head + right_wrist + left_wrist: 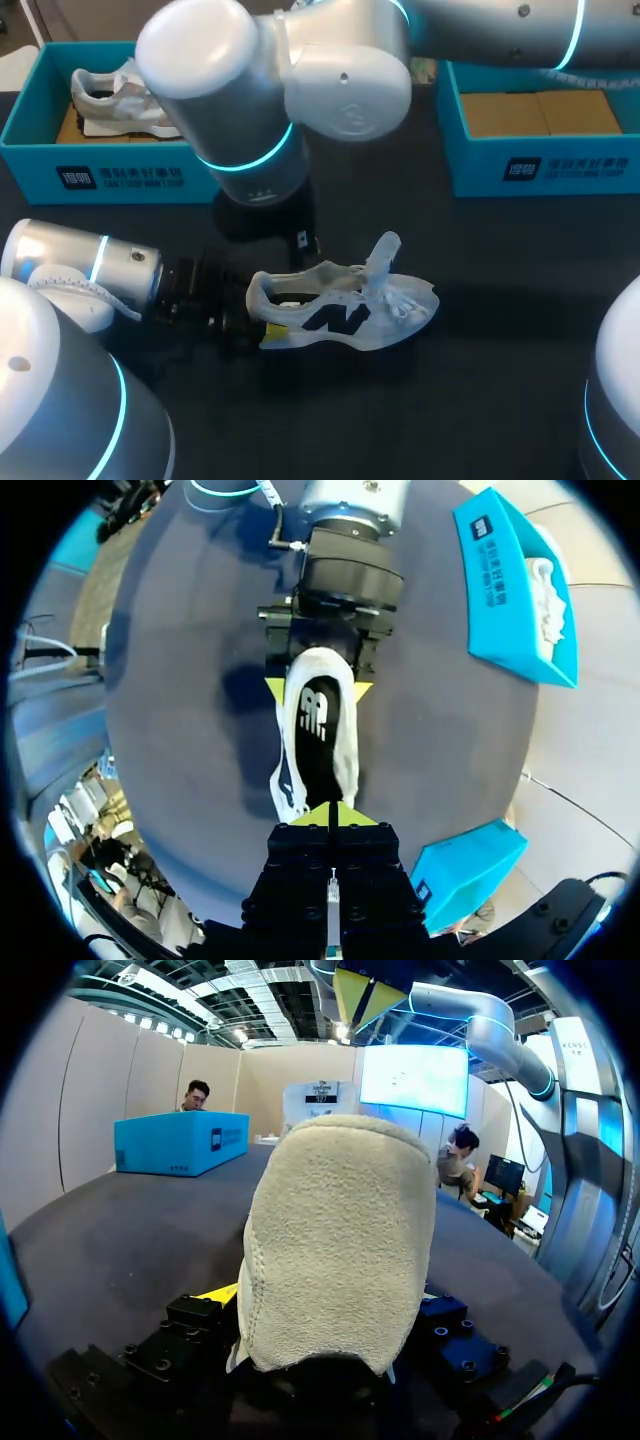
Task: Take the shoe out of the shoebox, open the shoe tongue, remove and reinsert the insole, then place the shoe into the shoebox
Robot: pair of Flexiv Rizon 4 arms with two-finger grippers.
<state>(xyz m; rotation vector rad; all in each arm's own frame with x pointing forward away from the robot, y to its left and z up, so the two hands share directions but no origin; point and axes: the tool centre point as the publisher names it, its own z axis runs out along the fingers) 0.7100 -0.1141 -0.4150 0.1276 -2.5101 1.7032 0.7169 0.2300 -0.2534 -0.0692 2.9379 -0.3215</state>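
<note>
A white shoe [345,310] with a dark side logo stands upright mid-table, its tongue [385,250] raised. My left gripper [265,325] comes in low from the left and is shut on the shoe's heel [335,1250], with one yellow tip [275,690] pressed to each side. Seen from above, a dark insole [318,730] with a white logo lies inside the shoe [315,740]. My right gripper [330,815] hangs high over the shoe, shut, with nothing in it. In the head view it is partly hidden behind its own arm [260,90].
A blue shoebox [45,150] at the back left holds another pale shoe [115,95]. A second blue box [545,165] with brown card inside stands at the back right. The dark table [500,330] lies bare around the shoe.
</note>
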